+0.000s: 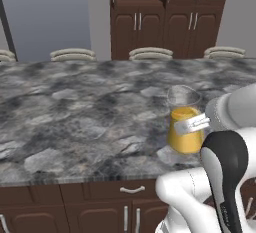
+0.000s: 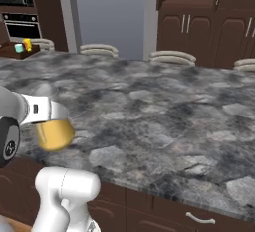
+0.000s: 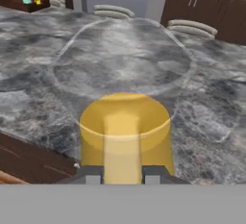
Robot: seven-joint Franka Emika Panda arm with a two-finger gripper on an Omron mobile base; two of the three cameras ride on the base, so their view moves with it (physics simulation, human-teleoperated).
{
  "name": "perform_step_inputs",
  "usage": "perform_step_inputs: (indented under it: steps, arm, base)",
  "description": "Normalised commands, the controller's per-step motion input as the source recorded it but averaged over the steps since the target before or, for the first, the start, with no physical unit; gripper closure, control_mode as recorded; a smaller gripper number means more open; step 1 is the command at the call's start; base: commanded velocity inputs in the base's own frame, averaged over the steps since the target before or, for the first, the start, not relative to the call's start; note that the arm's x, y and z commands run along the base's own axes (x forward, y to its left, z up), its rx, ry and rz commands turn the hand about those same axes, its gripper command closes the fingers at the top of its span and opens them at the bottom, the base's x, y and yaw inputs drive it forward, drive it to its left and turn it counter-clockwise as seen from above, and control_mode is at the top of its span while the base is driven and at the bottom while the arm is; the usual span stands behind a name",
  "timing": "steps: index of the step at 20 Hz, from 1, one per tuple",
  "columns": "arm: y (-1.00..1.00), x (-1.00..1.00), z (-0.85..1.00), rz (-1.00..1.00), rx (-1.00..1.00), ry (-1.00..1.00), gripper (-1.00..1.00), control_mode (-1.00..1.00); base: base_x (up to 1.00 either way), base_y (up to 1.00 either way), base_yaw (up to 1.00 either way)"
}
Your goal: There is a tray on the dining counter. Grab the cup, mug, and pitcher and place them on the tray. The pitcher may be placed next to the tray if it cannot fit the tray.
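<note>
The pitcher [image 1: 186, 129] is held upright by the gripper, lifted above the dining counter [image 1: 75, 107] near its front edge, its long axis running vertically, mustard-gold in its lower body and clear, glass-like above. In the hand view its handle [image 3: 123, 146] is pointing straight back at the camera, toward 6 o'clock, with the wide clear mouth opening toward 12 o'clock. The gripper [image 3: 123, 177] is sitting narrow, its two fingertips flanking the handle and pinching it. I am judging the vessel as rigid, smooth and rather slippery, heavier than a cup, so the handle is looking like the sensible hold, kept vertical to avoid swinging. Far off at 11 o'clock in the right base view, the tray [image 2: 11, 51] is carrying the teal mug [image 2: 19, 48] and yellow cup [image 2: 28, 45].
</note>
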Motion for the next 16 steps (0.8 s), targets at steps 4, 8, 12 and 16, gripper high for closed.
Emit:
perform_step_inputs:
  steps: [4,8,12,16]
  arm:
    - [0.0,0.0,0.0,0.0,0.0,0.0,1.0,1.0]
    - [0.0,0.0,0.0,0.0,0.0,0.0,1.0,1.0]
    - [0.0,0.0,0.0,0.0,0.0,0.0,1.0,1.0]
    - [0.0,0.0,0.0,0.0,0.0,0.0,1.0,1.0]
  base:
    - [-0.35,0.93,0.02]
    - [0.27,1.0,-0.05]
    - [0.44,1.0,-0.12]
    - [0.28,1.0,-0.14]
